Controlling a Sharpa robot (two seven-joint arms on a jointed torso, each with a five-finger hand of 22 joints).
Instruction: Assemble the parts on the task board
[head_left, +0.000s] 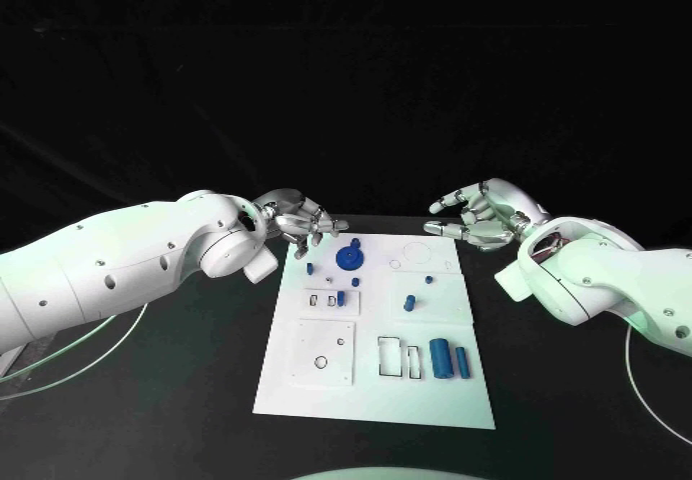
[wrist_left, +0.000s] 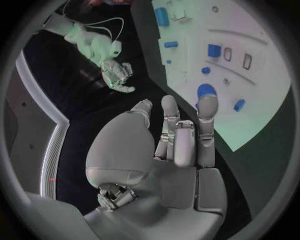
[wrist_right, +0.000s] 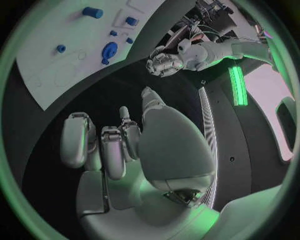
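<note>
The white task board (head_left: 325, 395) lies in the middle of the black table. A round blue disc (head_left: 349, 258) sits near its far end, with small blue pieces (head_left: 410, 302) around it and two blue cylinders (head_left: 440, 358) lying flat near the right edge. My left hand (head_left: 300, 225) hovers over the board's far left corner, fingers apart and holding nothing; the left wrist view shows its fingertips (wrist_left: 207, 106) just short of the disc (wrist_left: 206, 91). My right hand (head_left: 480, 218) hangs beyond the far right corner, off the board (wrist_right: 56, 70), loosely curved and empty.
Thin cables (head_left: 87, 340) loop on the table under the left arm and by the right arm. Rectangular outlines and slots (head_left: 325, 350) mark the near half of the board. Bare black table surrounds the board on all sides.
</note>
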